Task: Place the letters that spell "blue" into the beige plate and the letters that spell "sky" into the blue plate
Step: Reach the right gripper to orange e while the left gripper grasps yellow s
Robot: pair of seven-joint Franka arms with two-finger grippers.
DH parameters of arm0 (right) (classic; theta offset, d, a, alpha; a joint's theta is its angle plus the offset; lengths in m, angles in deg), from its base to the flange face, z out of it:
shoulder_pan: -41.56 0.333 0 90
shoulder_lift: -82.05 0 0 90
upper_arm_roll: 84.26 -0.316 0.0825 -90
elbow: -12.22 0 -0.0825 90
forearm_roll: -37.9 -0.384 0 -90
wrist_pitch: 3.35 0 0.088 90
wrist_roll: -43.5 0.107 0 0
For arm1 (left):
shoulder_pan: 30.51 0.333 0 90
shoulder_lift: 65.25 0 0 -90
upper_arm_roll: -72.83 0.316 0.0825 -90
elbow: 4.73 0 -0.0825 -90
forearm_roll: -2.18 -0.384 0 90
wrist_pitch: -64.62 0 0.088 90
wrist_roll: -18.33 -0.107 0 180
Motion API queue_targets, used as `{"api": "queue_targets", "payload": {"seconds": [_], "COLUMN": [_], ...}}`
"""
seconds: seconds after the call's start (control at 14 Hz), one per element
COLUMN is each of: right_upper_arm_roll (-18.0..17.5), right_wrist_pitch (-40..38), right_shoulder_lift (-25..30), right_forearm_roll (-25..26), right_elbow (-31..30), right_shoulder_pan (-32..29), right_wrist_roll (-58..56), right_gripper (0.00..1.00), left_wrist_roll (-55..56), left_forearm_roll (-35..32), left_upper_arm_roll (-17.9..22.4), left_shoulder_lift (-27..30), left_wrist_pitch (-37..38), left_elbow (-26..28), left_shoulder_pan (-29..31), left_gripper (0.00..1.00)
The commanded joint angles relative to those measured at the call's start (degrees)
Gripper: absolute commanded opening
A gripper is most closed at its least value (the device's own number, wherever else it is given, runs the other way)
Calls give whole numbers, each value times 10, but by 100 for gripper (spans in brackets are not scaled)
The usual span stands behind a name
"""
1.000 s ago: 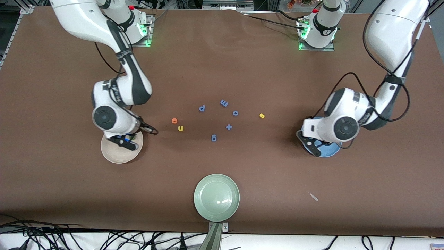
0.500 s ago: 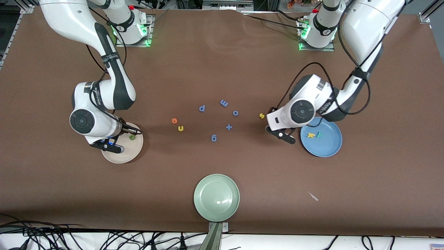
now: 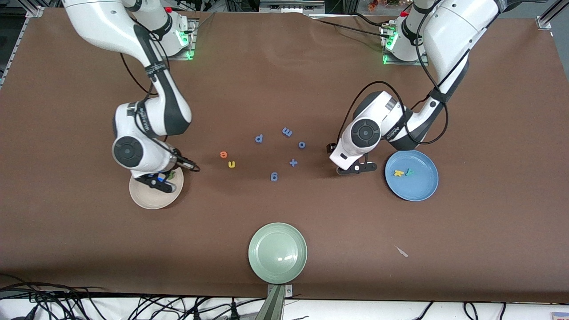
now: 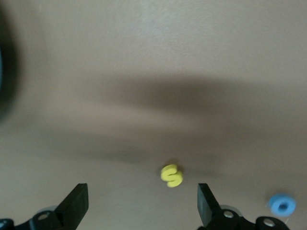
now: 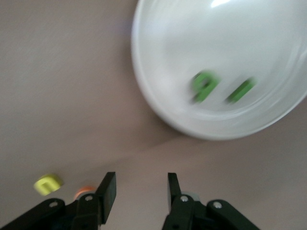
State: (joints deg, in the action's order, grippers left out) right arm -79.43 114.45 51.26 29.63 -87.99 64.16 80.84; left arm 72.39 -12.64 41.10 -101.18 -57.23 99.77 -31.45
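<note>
The left pincer [image 4: 139,211] hangs wide open over the yellow s [image 4: 171,175]; the right pincer [image 5: 140,194], empty and partly open, hangs over the beige plate [image 3: 142,198].

A robotics lab: two bench-mounted arms, brown table [image 3: 284,80], trailing cables [image 3: 133,306].

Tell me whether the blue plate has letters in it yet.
Yes: the blue plate holds a yellow k and a teal y.

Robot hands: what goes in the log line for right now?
left gripper: open over yellow s | right gripper: open, empty, over beige plate | blue plate: k, y
</note>
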Motion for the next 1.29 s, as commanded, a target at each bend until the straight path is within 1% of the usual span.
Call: {"api": "queue_targets", "payload": {"seconds": [0.0,0.14,0.29,0.36,0.5,0.64,0.71,0.79,0.86,1.0,1.07,1.14,1.21], "right_upper_arm_roll": [-20,-20,-20,-20,-20,-20,-20,-20,-20,-20,-20,-20,-20], "right_wrist_pitch": [43,72,94,107,131,141,142,147,155,168,173,175,175], "right_shoulder_lift": [-7,-20,-30,-30,-34,-33,-33,-34,-34,-37,-38,-38,-38], "right_forearm_roll": [-12,-11,-11,-10,-11,-10,-9,-10,-11,-10,-10,-10,-10], "right_elbow": [-18,-23,-29,-35,-52,-63,-66,-66,-70,-78,-81,-82,-83], "right_shoulder_pan": [19,44,62,64,68,68,68,68,73,78,82,82,82], "right_wrist_roll": [69,106,128,131,132,132,132,132,133,148,148,149,148], "right_gripper": [51,51,51,51,51,51,51,51,51,51,51,51,50], "left_wrist_roll": [131,186,254,258,266,266,267,266,266,267,268,268,268], "left_forearm_roll": [10,10,-1,-11,-15,-15,-15,-15,-15,-18,-18,-18,-18], "left_upper_arm_roll": [-6,-7,-8,-10,-10,-9,-9,-8,-6,-4,-4,-3,-3], "left_shoulder_lift": [9,12,24,25,24,24,22,22,22,23,23,23,24], "left_wrist_pitch": [-64,-101,-190,-218,-225,-225,-224,-224,-224,-225,-225,-225,-225], "left_elbow": [43,68,126,147,147,148,147,146,145,144,145,144,144], "left_shoulder_pan": [1,1,1,1,2,2,2,4,7,9,8,8,9], "left_gripper": [100,100,100,100,98,73,55,47,42,41,36,29,19]}}
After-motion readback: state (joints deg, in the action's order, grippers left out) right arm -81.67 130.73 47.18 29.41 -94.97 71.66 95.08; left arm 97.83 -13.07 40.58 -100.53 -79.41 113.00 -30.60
